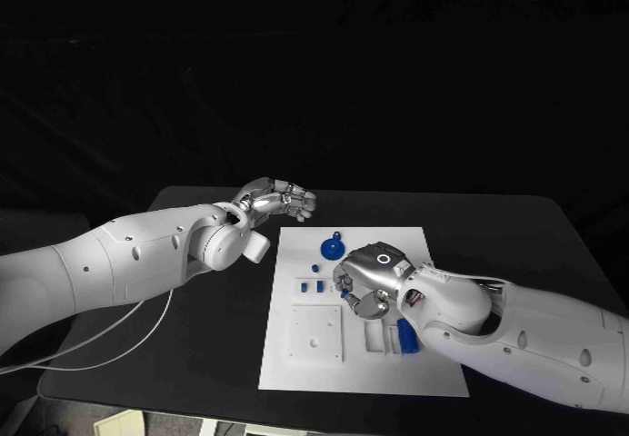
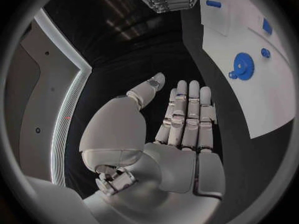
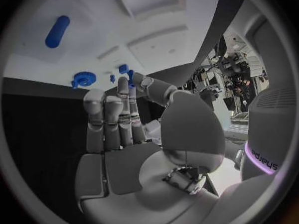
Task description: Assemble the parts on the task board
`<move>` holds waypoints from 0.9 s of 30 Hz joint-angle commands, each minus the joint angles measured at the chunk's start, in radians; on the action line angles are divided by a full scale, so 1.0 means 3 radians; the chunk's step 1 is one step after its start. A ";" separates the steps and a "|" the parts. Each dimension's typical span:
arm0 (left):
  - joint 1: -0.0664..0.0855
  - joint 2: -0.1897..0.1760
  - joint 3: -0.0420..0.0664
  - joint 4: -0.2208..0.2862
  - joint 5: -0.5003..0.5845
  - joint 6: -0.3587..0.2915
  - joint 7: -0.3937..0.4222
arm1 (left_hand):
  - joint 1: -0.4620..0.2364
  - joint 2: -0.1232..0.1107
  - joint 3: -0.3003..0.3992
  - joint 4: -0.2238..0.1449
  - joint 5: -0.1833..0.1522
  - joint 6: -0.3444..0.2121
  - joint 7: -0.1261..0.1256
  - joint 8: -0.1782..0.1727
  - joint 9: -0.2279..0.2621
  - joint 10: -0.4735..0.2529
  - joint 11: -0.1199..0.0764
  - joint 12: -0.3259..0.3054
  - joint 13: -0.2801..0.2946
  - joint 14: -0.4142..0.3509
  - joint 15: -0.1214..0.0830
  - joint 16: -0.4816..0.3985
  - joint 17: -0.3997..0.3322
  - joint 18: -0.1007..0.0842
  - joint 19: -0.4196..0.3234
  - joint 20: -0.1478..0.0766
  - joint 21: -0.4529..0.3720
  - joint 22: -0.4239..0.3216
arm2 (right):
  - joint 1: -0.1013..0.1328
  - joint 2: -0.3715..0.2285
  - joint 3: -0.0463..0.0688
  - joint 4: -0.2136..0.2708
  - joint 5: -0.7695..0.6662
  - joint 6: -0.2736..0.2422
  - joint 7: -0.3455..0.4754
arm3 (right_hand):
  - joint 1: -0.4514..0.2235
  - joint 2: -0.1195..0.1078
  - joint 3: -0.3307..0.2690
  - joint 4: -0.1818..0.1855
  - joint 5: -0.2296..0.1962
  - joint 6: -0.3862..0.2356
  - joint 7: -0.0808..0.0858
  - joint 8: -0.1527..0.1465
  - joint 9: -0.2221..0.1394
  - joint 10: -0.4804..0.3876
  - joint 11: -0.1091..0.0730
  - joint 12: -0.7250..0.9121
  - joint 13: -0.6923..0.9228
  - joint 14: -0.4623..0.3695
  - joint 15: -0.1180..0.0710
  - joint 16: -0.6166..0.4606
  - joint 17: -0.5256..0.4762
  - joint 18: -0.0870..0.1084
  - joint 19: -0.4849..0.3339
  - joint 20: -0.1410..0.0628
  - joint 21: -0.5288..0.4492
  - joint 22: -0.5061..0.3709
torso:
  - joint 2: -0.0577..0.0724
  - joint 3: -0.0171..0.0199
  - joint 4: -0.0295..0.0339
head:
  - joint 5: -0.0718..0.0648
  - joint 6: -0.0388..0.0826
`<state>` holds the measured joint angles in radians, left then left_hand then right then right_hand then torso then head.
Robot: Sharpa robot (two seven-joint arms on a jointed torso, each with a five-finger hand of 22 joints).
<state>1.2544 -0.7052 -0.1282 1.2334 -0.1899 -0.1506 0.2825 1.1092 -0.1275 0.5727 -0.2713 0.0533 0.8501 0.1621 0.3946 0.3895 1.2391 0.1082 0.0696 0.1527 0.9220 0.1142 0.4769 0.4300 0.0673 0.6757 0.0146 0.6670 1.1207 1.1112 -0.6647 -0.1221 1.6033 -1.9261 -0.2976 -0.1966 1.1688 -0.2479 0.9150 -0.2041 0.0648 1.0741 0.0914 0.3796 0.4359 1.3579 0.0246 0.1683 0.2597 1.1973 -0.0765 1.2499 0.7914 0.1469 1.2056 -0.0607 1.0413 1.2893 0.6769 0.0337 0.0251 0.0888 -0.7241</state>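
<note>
Board (image 1: 394,363) lies frame centre, gear (image 1: 332,245) at its top. Right hand (image 1: 370,282) is held over small parts (image 1: 312,285); whether anything is pinched cannot be told. Left hand (image 1: 275,198) is held open, empty, off-board. Pick step judged underway; seating in a slot comes next.

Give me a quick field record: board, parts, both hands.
board: white task board mid-table
gear: blue gear lying near the board's far edge
cylinder: blue cylinder lying on the board beside the right arm
left hand: left hand off the board over the black table, fingers partly curled, holding nothing
right hand: right hand over the board's middle; a small blue part at its fingertips, grip unclear
</note>
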 commanded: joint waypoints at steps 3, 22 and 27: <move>0.0003 0.0018 0.0003 -0.0001 0.0032 -0.0033 0.0032 | 0.0023 0.0012 -0.0011 -0.0005 0.0015 -0.0017 0.0007 0.0012 -0.0003 0.0000 0.0001 0.0011 -0.0004 0.0000 0.0027 -0.0015 0.0004 0.0028 -0.0009 0.0022 -0.0010 0.0000 | -0.0086 0.0082 -0.0062 -0.0009 -0.0209 0.0060 0.0039 | 0.0018 -0.0004 0.0010 0.0007 0.0016 0.0013 0.0007 0.0012 0.0004 0.0018 0.0012 -0.0007 0.0004 0.0001 -0.0015 -0.0016 0.0003 0.0383 0.0011 -0.0007 0.0020 0.0003 | 0.0005 -0.0001 0.0000 | 0.0091 -0.0049; 0.0004 0.0043 0.0003 0.0002 0.0032 -0.0018 0.0020 | 0.0025 0.0012 -0.0011 -0.0004 0.0015 -0.0015 0.0006 0.0014 -0.0003 0.0001 0.0001 0.0012 -0.0005 0.0000 0.0028 -0.0022 0.0005 0.0029 -0.0009 0.0023 -0.0013 0.0002 | -0.0257 0.0209 -0.0068 -0.0084 -0.0327 0.0112 -0.0004 | 0.0020 0.0001 0.0008 0.0005 0.0021 0.0012 0.0008 0.0011 0.0005 0.0018 0.0013 -0.0010 0.0006 0.0002 -0.0015 -0.0019 0.0005 0.0383 0.0011 -0.0008 0.0020 0.0003 | 0.0008 0.0001 -0.0001 | 0.0225 -0.0145; 0.0004 0.0042 0.0002 0.0002 0.0032 -0.0008 0.0016 | 0.0025 0.0012 -0.0011 -0.0003 0.0015 -0.0016 0.0006 0.0014 -0.0003 0.0001 0.0001 0.0011 -0.0006 0.0000 0.0029 -0.0024 0.0005 0.0029 -0.0010 0.0024 -0.0015 0.0002 | -0.0257 0.0218 -0.0068 -0.0114 -0.0331 0.0128 -0.0007 | 0.0020 0.0000 0.0007 0.0004 0.0020 0.0012 0.0008 0.0011 0.0005 0.0019 0.0013 -0.0010 0.0007 0.0002 -0.0015 -0.0020 0.0006 0.0383 0.0011 -0.0009 0.0020 0.0004 | 0.0006 0.0001 -0.0003 | 0.0240 -0.0159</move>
<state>1.2544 -0.6946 -0.1282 1.2320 -0.1867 -0.1564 0.2812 1.1092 -0.1275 0.5727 -0.2713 0.0532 0.8501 0.1621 0.3945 0.3896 1.2391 0.1082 0.0696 0.1518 0.9220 0.1142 0.4728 0.4307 0.0615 0.6757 0.0145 0.6670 1.1204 1.0348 -0.6014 -0.1428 1.5713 -2.0009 -0.2767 -0.1969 1.1650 -0.2518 0.9149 -0.2041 0.0647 1.0740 0.0915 0.3761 0.4365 1.3586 0.0256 0.1683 0.2613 1.1990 -0.0746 1.2499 0.7922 0.1472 1.2055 -0.0605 1.0413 1.2890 0.6791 0.0342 0.0245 0.1582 -0.7695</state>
